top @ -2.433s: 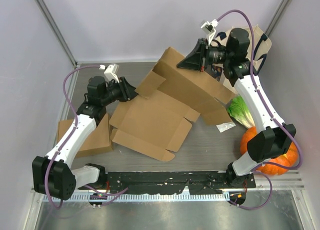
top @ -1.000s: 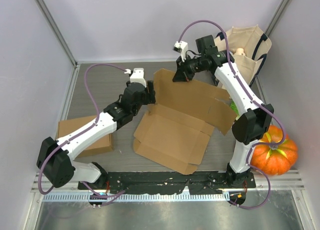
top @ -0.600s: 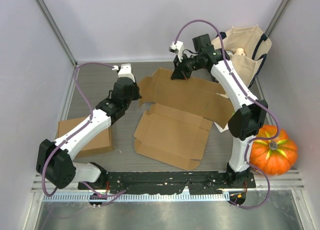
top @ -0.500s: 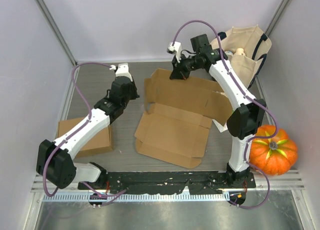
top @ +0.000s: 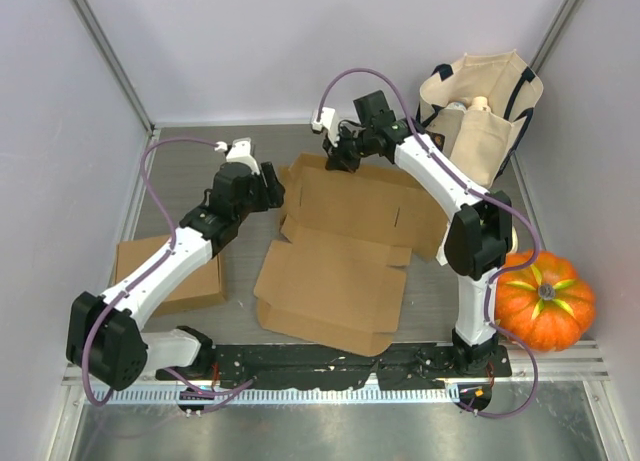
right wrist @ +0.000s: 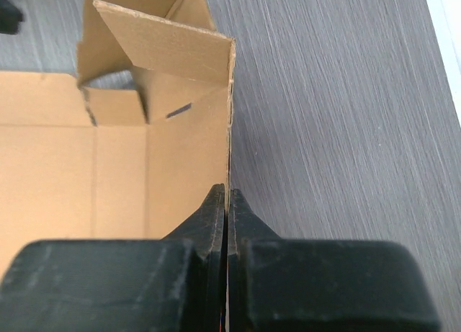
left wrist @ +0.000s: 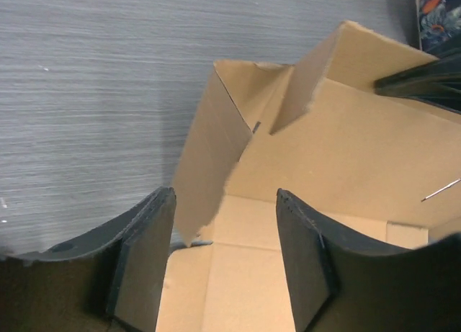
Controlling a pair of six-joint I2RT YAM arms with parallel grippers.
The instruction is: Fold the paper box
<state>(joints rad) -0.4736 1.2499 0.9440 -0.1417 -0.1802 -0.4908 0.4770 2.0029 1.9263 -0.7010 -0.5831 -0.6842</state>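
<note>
Got the paper box (top: 340, 251) lying opened out, far wall up, well left of the pumpkin (top: 545, 301). Pinched tight on that wall's top edge with the right gripper (right wrist: 227, 202). On the side away from the pumpkin, spread wide by the raised flap with the left gripper (left wrist: 225, 224), holding nothing.

end effector (right wrist: 227, 201) closed, seemingly pinching box wall (right wrist: 189, 159)
</note>
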